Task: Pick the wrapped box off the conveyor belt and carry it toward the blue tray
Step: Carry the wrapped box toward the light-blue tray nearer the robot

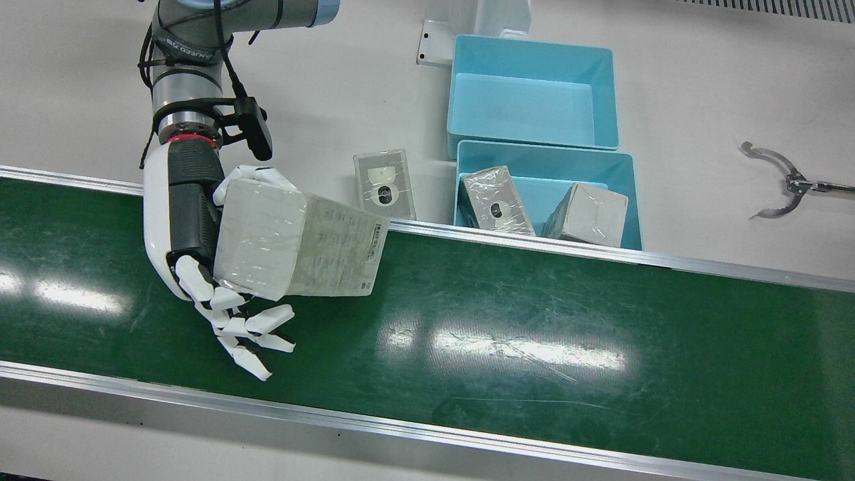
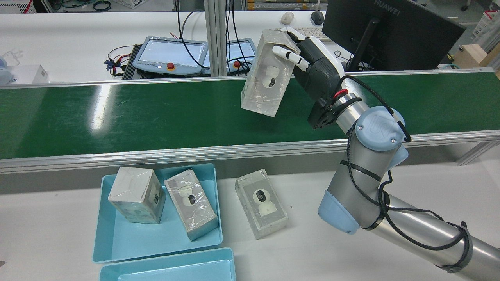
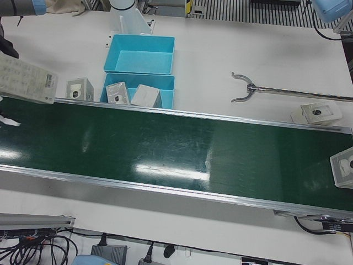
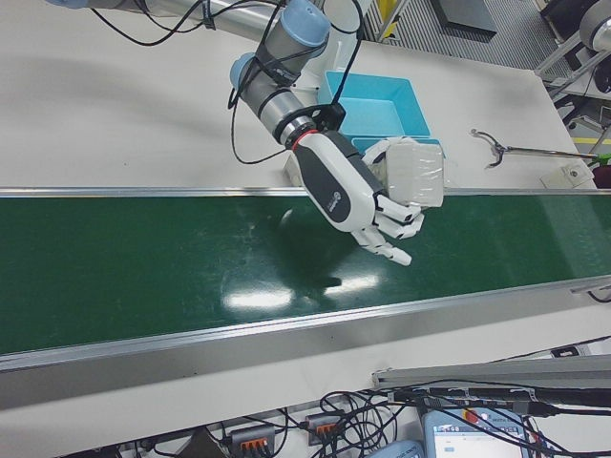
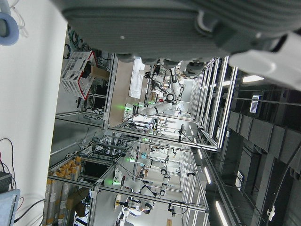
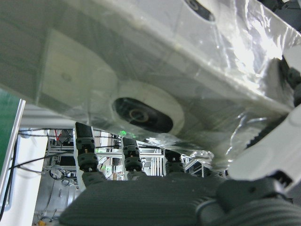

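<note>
The right robot hand (image 1: 200,260) is closed around 1 end of the wrapped box (image 1: 300,244), with a thumb over the top edge and fingers (image 1: 257,331) curled beneath. It holds the box clear above the green belt (image 1: 534,334), tilted, with its free end pointing toward the trays. The left robot hand shows only as a dark underside at the top of its own camera; I cannot tell whether it is open or closed, and no other view shows it.

The pick looks done, since the box is off the belt. The carry is left: the box hangs over the belt, well apart from the blue tray (image 1: 628,194), which sits on the worktop (image 1: 701,100) just beyond the belt's far rail. That tray already holds 2 wrapped boxes (image 1: 497,200). A 2nd, empty tray (image 1: 534,47) sits touching it on the far side, and another box (image 1: 384,184) lies on the worktop just left of the trays.

The monitor (image 2: 390,27) beyond the belt in the rear view reads HUAWEI. The held box carries a printed label too small to read.
</note>
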Action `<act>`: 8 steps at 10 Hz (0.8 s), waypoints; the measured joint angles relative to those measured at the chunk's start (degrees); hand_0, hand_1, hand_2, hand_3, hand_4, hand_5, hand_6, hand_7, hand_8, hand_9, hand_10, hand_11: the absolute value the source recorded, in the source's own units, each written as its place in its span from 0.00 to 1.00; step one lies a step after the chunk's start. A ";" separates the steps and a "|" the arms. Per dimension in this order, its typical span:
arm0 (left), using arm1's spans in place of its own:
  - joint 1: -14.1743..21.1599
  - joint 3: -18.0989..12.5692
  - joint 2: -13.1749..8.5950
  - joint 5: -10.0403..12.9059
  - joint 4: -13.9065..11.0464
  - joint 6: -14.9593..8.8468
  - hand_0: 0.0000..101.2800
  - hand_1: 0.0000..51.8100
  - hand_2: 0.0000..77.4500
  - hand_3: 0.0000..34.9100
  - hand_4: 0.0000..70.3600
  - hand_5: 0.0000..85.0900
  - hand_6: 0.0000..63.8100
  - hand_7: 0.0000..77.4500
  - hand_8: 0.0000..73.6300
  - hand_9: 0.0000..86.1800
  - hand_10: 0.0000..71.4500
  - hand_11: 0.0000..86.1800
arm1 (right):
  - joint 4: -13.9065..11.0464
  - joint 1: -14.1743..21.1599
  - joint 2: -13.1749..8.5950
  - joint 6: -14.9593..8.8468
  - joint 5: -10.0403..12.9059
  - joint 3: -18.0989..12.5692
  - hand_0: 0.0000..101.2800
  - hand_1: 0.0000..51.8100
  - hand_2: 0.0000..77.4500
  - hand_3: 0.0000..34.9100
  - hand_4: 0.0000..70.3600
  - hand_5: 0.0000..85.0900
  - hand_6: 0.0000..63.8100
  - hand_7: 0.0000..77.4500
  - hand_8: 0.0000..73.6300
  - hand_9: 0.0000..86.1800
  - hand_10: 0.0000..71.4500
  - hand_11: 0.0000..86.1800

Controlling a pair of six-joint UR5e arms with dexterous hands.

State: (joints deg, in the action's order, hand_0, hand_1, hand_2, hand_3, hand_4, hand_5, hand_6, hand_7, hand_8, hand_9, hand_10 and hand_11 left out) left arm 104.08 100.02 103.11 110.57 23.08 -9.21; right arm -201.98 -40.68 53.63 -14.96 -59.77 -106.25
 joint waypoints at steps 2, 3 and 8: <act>0.00 0.00 0.00 0.00 0.00 0.00 0.00 0.00 0.01 0.00 0.00 0.01 0.00 0.01 0.01 0.00 0.01 0.00 | -0.05 5.46 -0.95 -0.36 1.98 -2.99 0.41 0.16 0.48 0.84 0.32 0.81 0.24 0.61 0.10 0.18 0.21 0.26; 0.00 0.00 0.00 0.00 0.00 0.00 0.00 0.00 0.01 0.00 0.00 0.01 0.00 0.01 0.01 0.00 0.01 0.00 | -0.10 8.34 -1.63 -0.93 3.38 -4.40 0.41 0.16 0.49 0.85 0.32 0.81 0.24 0.61 0.07 0.20 0.20 0.26; 0.00 0.00 0.00 0.00 0.00 0.00 0.00 0.00 0.01 0.00 0.00 0.01 0.00 0.01 0.01 0.01 0.00 0.00 | -0.12 19.32 -5.68 -4.79 7.37 -7.33 0.42 0.17 0.46 0.81 0.36 0.81 0.24 0.59 0.07 0.16 0.18 0.23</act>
State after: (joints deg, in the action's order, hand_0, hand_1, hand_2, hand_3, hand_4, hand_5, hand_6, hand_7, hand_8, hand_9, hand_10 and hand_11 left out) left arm 104.08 100.01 103.11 110.57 23.08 -9.21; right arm -202.10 -21.36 47.95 -19.75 -52.39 -113.58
